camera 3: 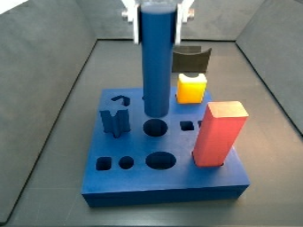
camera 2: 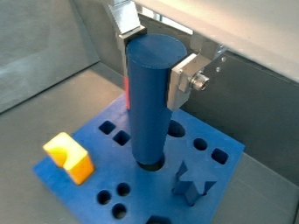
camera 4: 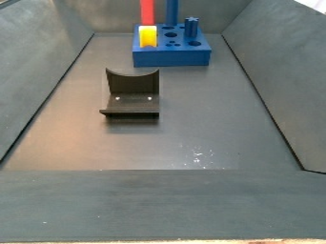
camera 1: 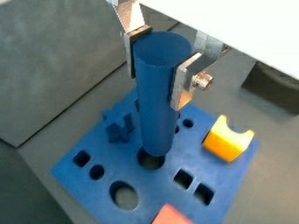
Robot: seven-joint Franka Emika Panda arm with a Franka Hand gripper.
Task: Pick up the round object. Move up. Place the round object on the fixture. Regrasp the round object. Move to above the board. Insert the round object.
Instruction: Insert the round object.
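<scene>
Board (camera 3: 130, 177): blue slab carrying a red block (camera 3: 218, 133) at one corner, a yellow cube (camera 3: 190, 88) with a notched top, and a dark blue notched piece (camera 3: 115, 120) beside the peg's hole. Fixture (camera 4: 132, 93): on the floor, well apart from the board. Round object (camera 1: 156, 101): dark blue peg, upright, long axis vertical, lower end above a round hole. Gripper (camera 1: 163, 54): above the board, plates clamped on the peg's upper end.

round object (camera 3: 155, 62) upright above a board (camera 3: 166, 182) hole, between gripper (camera 1: 162, 54) fingers (fixture (camera 4: 130, 93) well apart)
</scene>
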